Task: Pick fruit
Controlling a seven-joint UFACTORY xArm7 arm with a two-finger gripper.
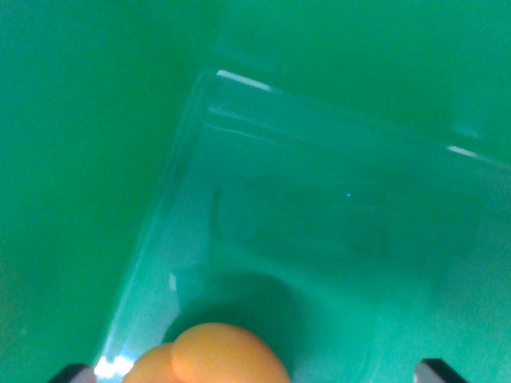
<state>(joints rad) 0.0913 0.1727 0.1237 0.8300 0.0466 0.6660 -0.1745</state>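
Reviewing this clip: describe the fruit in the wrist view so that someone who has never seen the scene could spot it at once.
Start from the green surface filling the picture, then find the clear plastic container lying on it. The orange fruit sits at the bottom edge, left of centre, by the container's near corner. It is the only warm-coloured, rounded thing in view.

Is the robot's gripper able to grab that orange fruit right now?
Probably yes. The orange fruit sits at the view's bottom edge between the two dark jaw tips, inside a clear container, with nothing covering it.

view: wrist only | faces: down onto green tabletop (72, 159) | range: very close, blurred | frame: clear container (335, 223) fills centre, fingers (437, 371) at bottom corners
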